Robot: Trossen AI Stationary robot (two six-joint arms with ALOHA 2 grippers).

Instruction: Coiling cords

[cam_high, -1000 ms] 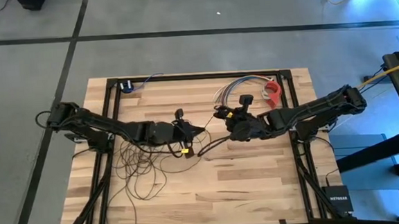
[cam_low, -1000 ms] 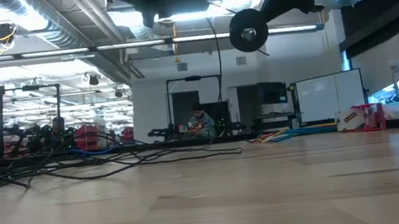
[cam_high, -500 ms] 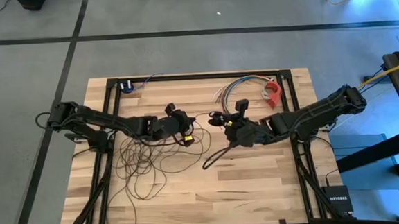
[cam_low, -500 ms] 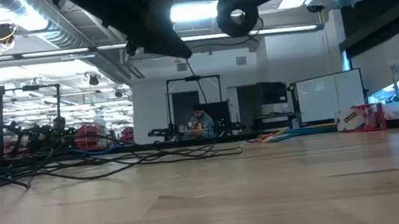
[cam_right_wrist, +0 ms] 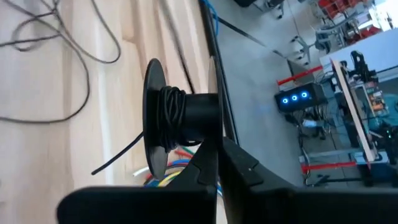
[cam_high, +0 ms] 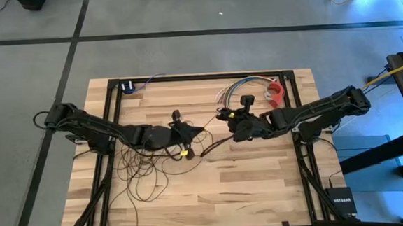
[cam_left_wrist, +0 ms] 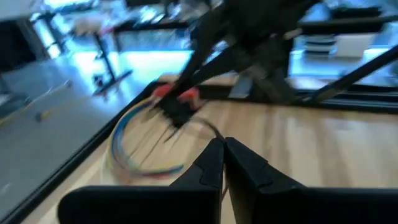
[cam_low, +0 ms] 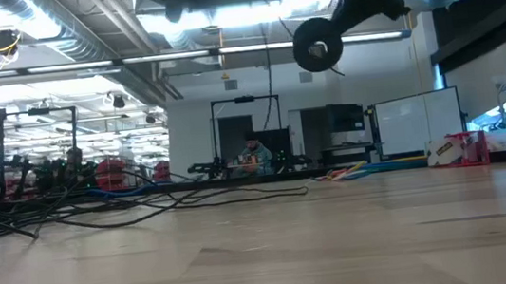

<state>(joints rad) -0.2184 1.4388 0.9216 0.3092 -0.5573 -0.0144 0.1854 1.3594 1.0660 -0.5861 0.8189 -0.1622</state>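
Observation:
The cords are one thin dark wire. Part of it lies in loose loops (cam_high: 145,165) on the table's left half, and part is wound on a small black spool (cam_right_wrist: 177,118), which also shows as a round disc in the low view (cam_low: 316,44). My right gripper (cam_right_wrist: 217,147) is shut on the spool, high above mid-table (cam_high: 229,122). My left gripper (cam_left_wrist: 222,142) is shut on the wire and sits just left of the spool (cam_high: 199,131), pointing at it. A strand (cam_low: 271,73) hangs down between the arms. My left gripper pinches a single strand of the wire (cam_left_wrist: 213,129) at its fingertips. It comes nearly level from the table's left. The wire runs on from the tips toward the spool, lifted clear of the table. My right gripper pinches the rim of the spool's flange, at the bare end of the hub (cam_right_wrist: 208,127), slanting down from the table's right. The spool is lifted clear with its axis roughly level. A strand (cam_right_wrist: 118,155) leaves the windings and runs off slack.
A bundle of multicoloured wires (cam_high: 236,90) and a red object (cam_high: 276,89) lie at the far right. A small dark device (cam_high: 127,86) sits at the far left. Black frame rails (cam_high: 199,77) border the table. Bare wood lies toward the near right.
My left gripper drew back toward the table's far left with the wire, then came back beside the spool. My right gripper carried the spool a little toward the left and up, then came back. Both stayed shut and ended close to where they began.

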